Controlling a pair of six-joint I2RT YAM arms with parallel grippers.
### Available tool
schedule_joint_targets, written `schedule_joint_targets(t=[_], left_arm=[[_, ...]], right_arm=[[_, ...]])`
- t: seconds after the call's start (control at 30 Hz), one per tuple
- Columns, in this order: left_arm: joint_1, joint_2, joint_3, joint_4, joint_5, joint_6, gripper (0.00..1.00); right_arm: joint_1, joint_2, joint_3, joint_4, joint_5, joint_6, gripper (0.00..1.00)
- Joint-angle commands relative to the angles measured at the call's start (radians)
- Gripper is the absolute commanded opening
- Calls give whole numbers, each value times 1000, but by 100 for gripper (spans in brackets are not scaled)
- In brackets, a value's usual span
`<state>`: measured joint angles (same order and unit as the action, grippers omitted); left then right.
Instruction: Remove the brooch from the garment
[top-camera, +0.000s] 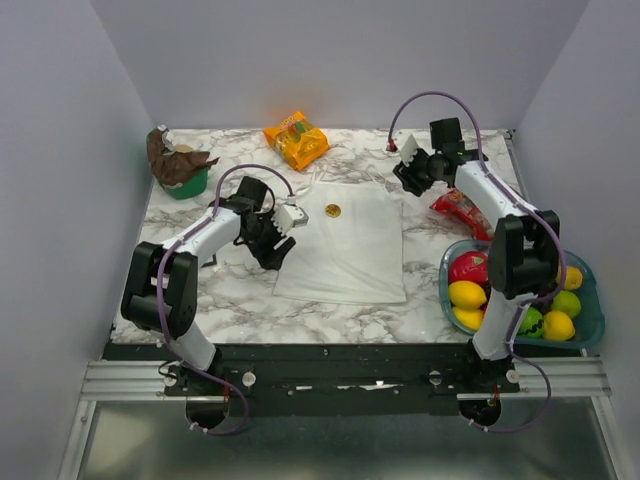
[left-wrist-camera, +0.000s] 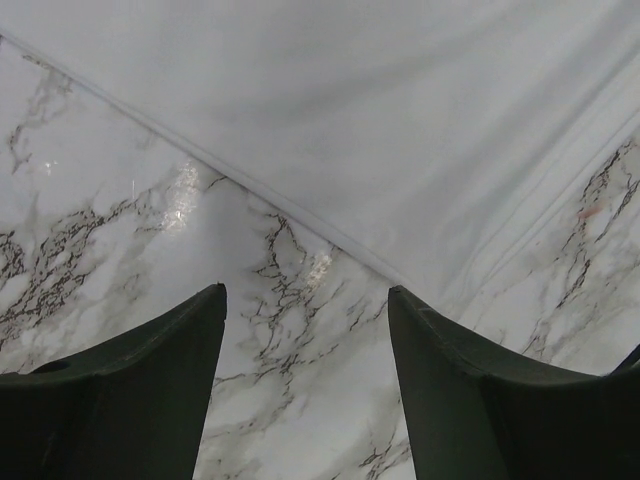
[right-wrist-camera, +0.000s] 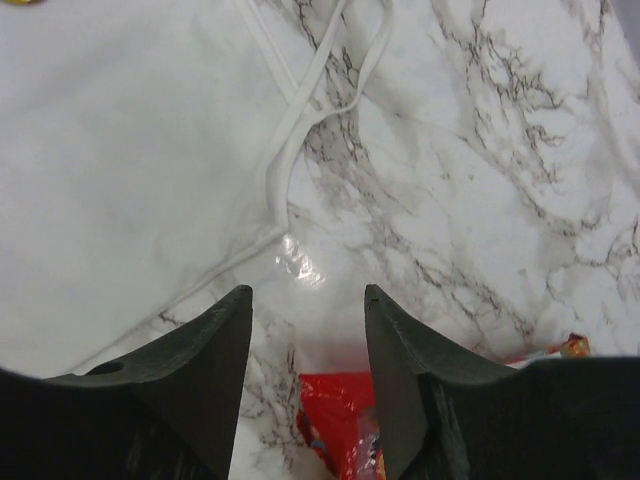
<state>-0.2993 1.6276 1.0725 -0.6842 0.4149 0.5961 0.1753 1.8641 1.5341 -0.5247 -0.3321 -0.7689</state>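
Top external view showed the garment (top-camera: 345, 245) spread flat on the marble table (top-camera: 220, 300), with the brooch (top-camera: 333, 210) lying on its upper part, a little left of its middle line and near its strap end. The left gripper (left-wrist-camera: 307, 292) hung low over the garment's left hem, its jaws apart with only bare marble and the cloth edge between them. The right gripper (right-wrist-camera: 306, 290) sat off the garment's far right corner, jaws likewise apart and holding nothing, looking down on the crossed straps (right-wrist-camera: 300, 110) and on a red packet (top-camera: 460, 208) just right of the garment.

Neither gripper had reached the brooch, so the removal looked not yet begun. The chief risk, as I judged it, was the thin cloth. If one gripper pulled the brooch while the other failed to pin the garment, the whole top would probably lift and bunch with it. A pinch set too deep might have caught fabric along with the disc. The loose straps could also have snagged the right fingers (right-wrist-camera: 200, 370), and a sweep inward could have dragged the red packet onto the garment.
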Motion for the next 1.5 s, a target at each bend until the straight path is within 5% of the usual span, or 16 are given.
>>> schedule_joint_targets(t=[0.0,0.17,0.57,0.93,1.03,1.1,1.23,1.47], left_arm=[[-21,25,3,0,55,71,72],[-83,52,-34,-2,-30,175,67],[-95,120,-58,-66,-208,220,59],[103,87,-39,-135,-286,327,56],[121,52,18,-169,-205,285,59],[121,19,38,-172,-80,201,74],[121,-21,53,-121,94,-49,76],[100,60,41,-106,170,-263,75]], right_arm=[[27,116,133,-125,7,-82,52],[36,185,204,-187,10,-105,36],[84,273,138,-205,162,-144,36],[138,239,117,-261,188,-96,36],[139,207,112,-252,185,-78,39],[139,182,112,-219,188,-66,43],[139,185,147,-166,194,-40,62],[139,319,302,-187,241,-49,68]])
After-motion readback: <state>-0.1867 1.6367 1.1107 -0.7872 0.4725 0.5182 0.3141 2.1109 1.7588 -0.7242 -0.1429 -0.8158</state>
